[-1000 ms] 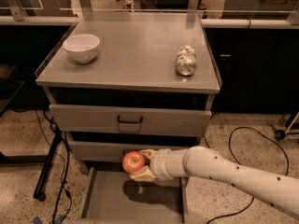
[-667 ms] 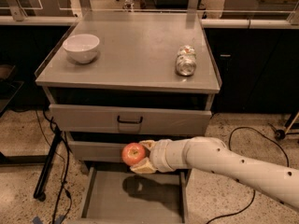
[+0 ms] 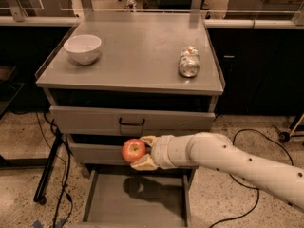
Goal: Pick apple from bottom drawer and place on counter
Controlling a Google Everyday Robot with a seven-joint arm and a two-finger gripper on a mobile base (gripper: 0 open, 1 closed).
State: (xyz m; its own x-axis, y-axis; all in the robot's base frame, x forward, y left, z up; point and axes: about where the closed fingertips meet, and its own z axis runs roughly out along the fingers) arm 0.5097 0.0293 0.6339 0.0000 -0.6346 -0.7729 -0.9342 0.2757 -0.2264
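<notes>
My gripper [image 3: 140, 152] is shut on the apple [image 3: 133, 150], a small red apple with yellowish patches. It holds the apple in the air above the open bottom drawer [image 3: 135, 198], in front of the middle drawer's face. The drawer's grey floor is bare but for the arm's shadow. My white arm comes in from the lower right. The counter [image 3: 137, 51], the flat grey top of the cabinet, lies well above the apple.
A white bowl [image 3: 82, 48] stands on the counter's left side. A crushed silver can [image 3: 188, 61] lies on its right side. The top drawer with a black handle [image 3: 131, 123] is closed. Black cables and a stand leg [image 3: 52, 160] run along the floor at left.
My gripper has risen a little with the apple and shifted slightly left, away from the bottom drawer's floor. The bowl and can have not moved.
</notes>
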